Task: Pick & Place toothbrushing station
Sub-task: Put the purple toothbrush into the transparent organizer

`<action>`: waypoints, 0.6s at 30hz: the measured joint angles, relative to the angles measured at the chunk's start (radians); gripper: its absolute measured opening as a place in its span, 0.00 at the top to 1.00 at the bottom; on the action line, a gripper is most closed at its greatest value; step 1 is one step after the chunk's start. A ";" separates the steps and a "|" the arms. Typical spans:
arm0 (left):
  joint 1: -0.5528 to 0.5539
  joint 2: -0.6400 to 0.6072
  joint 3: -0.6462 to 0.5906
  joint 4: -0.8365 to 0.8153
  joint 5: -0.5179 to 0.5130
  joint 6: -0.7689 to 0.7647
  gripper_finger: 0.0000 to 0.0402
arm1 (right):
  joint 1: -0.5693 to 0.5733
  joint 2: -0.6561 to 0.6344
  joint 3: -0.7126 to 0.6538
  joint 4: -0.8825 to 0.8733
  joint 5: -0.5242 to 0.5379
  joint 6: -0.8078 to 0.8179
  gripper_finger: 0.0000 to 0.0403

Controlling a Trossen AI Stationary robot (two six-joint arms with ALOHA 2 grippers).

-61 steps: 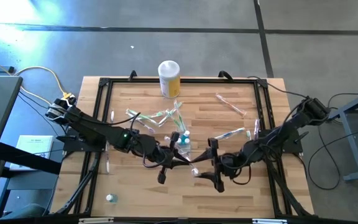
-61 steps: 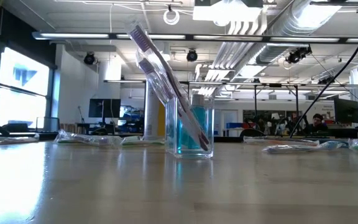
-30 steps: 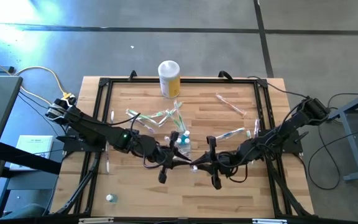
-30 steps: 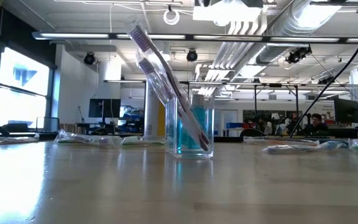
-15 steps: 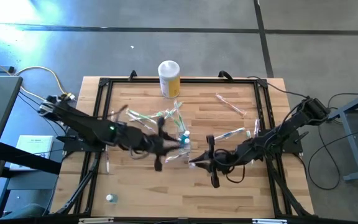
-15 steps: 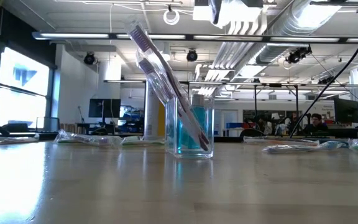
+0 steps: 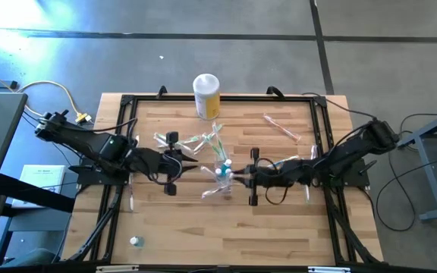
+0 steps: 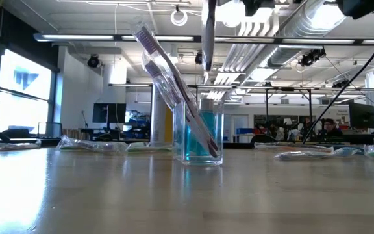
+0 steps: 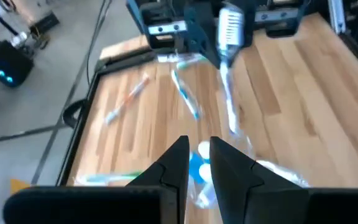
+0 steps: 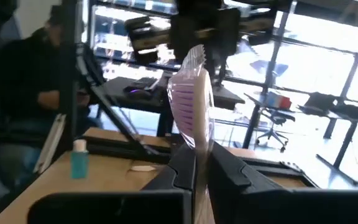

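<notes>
Wooden table (image 7: 271,227), seemingly workshop behind.

I see a grey concrete floor (image 7: 370,45) around my wooden table (image 7: 279,227), crossed by dark seams, with a yellow cable (image 7: 48,87) trailing at one side. Across the tabletop, the hall behind has big windows (image 8: 18,91), exposed ceiling ducts (image 8: 284,26), strip lights and distant desks with monitors (image 8: 109,112).

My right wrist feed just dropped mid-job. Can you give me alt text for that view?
The right gripper has its jaws shut on a wrapped toothbrush, purple bristles up. Behind it stand a dark arm, a wooden table with a small white-capped blue bottle, and a seated person.
</notes>
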 joint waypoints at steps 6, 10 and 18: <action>0.000 -0.001 -0.057 -0.014 -0.005 -0.051 0.85 | -0.049 0.050 -0.060 0.102 -0.009 0.075 0.97; 0.000 -0.002 -0.104 -0.007 -0.013 -0.107 0.85 | -0.074 0.138 -0.063 0.169 -0.045 0.119 0.97; 0.000 -0.001 -0.167 -0.006 0.000 -0.214 0.85 | -0.071 0.246 -0.063 0.229 -0.008 0.136 0.97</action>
